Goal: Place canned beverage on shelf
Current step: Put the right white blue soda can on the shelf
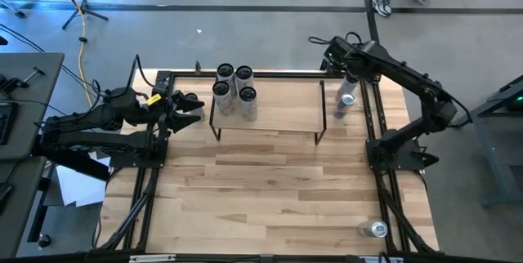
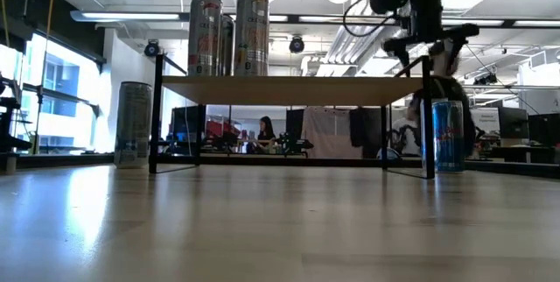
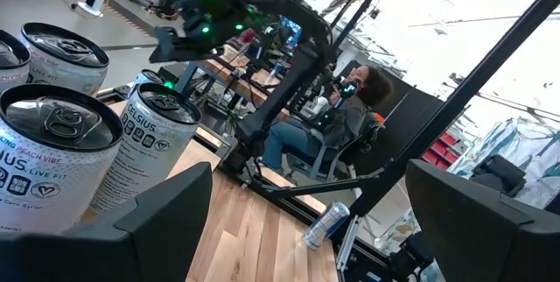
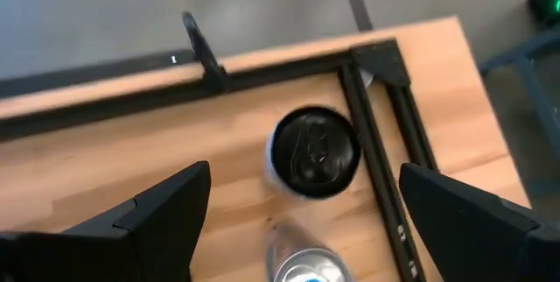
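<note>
Standing upright on the surface (image 1: 270, 181) just right of the shelf (image 1: 282, 104), the can (image 1: 346, 100) looks rigid, slick and tippable, so I'd grip its mid-body with my right tool (image 1: 347, 71), now spread wide above it.

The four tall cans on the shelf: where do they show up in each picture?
High view: the four cans cluster on the shelf, at its left end.
Low view: atop the shelf, left of its middle.
Left wrist view: close up, just beyond the left gripper.
Right wrist view: not in it.
Shared landmark: the shelf's light wood top.
</note>
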Tool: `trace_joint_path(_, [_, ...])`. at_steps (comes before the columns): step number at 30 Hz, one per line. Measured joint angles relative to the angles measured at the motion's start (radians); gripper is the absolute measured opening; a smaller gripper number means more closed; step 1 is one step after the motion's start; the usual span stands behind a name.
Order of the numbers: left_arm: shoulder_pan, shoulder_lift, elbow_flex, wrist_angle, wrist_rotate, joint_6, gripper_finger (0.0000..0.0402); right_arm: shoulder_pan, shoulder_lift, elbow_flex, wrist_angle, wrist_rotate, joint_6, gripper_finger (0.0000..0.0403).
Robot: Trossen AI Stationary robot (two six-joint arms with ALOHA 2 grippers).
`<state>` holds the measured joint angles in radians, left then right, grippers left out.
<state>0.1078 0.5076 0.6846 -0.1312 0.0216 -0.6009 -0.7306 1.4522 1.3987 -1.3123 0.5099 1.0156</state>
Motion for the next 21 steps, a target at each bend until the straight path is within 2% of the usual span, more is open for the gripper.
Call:
trace_joint_path(4, [0.0,0.0,0.0,0.0,0.0,0.0,0.0351,-0.044,0.042,0.0,-0.006,-0.056,-0.05,0.0357])
trace_joint_path(12, [0.0,0.0,0.0,-0.007,0.0,0.002,0.0351,-0.131,0.046,0.0,-0.008,-0.128,-0.123,0.0357])
trace_joint_path(21, [0.0,0.0,0.0,-0.007,0.0,0.002,0.0351,-0.188,0.048,-0.004,0.016,-0.142,-0.124,0.0357])
